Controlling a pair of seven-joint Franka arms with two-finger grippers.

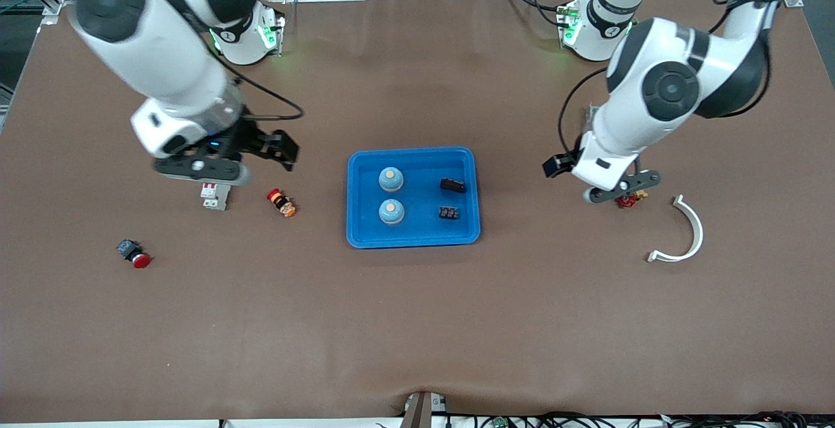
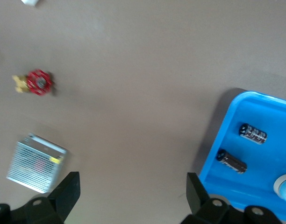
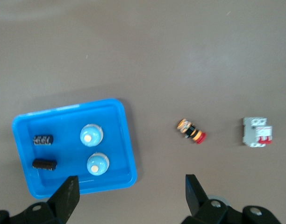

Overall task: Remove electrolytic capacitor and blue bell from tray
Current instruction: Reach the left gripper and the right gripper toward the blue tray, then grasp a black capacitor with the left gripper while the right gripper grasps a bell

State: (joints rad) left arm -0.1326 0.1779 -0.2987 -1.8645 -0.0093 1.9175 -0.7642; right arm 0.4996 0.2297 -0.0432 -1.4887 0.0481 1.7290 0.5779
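Observation:
A blue tray [image 1: 413, 240] sits mid-table. In it lie two blue bells [image 1: 391, 179] [image 1: 391, 212] and two black capacitors [image 1: 453, 185] [image 1: 449, 213]. The right wrist view shows the same tray [image 3: 68, 109], bells [image 3: 91, 136] [image 3: 97, 164] and capacitors [image 3: 44, 139] [image 3: 44, 164]. My right gripper [image 1: 202, 177] [image 3: 130, 196] hangs open and empty over the table toward the right arm's end, to one side of a circuit breaker. My left gripper [image 1: 620, 192] [image 2: 132, 191] hangs open and empty over bare table toward the left arm's end; its view catches the tray [image 2: 262, 109] and both capacitors [image 2: 253, 134] [image 2: 232, 161].
A white circuit breaker [image 1: 215, 196] and an orange-red push button [image 1: 282, 203] lie on the right arm's side of the tray. A red button [image 1: 135, 254] lies nearer the camera. A red valve [image 1: 629, 201], a white curved piece [image 1: 685, 232] and a metal box [image 2: 35, 163] lie by the left arm.

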